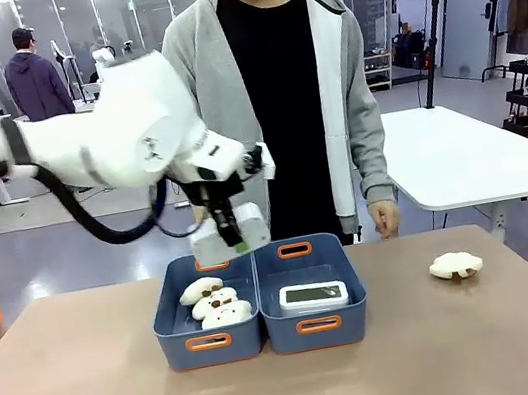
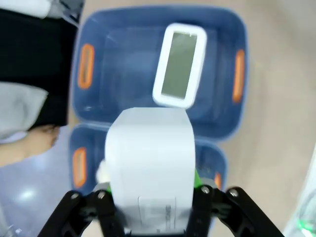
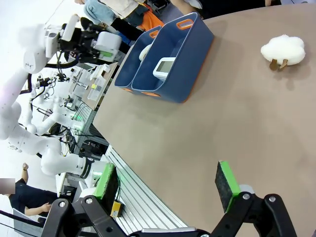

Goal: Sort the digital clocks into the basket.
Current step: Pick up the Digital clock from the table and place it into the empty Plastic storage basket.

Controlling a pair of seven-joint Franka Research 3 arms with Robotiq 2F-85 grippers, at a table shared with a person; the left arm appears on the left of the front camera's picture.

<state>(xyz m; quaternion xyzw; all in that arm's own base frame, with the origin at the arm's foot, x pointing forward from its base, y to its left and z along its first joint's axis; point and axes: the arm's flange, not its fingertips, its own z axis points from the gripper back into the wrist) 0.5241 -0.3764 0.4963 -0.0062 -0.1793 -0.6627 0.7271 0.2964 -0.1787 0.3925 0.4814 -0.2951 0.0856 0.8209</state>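
Left gripper [image 1: 233, 246] clamped on white digital clock [image 1: 229, 235] | above blue baskets | next: shift over right basket [image 1: 346, 255], release beside display-window clock [image 1: 313, 297]

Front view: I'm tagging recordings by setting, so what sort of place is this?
Probably a robotics lab or test hall: an open grey floor, a white folding table behind, and a brown tabletop with two dark blue plastic baskets.

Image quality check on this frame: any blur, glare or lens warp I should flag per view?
Left wrist view: the held clock in the left claw is soft and washed out, and the basket beyond looks slightly blurred. Right wrist view: wide-angle tilt with a slanted table edge; the right claw is sharp. Front view: even light, soft shadows under both baskets.
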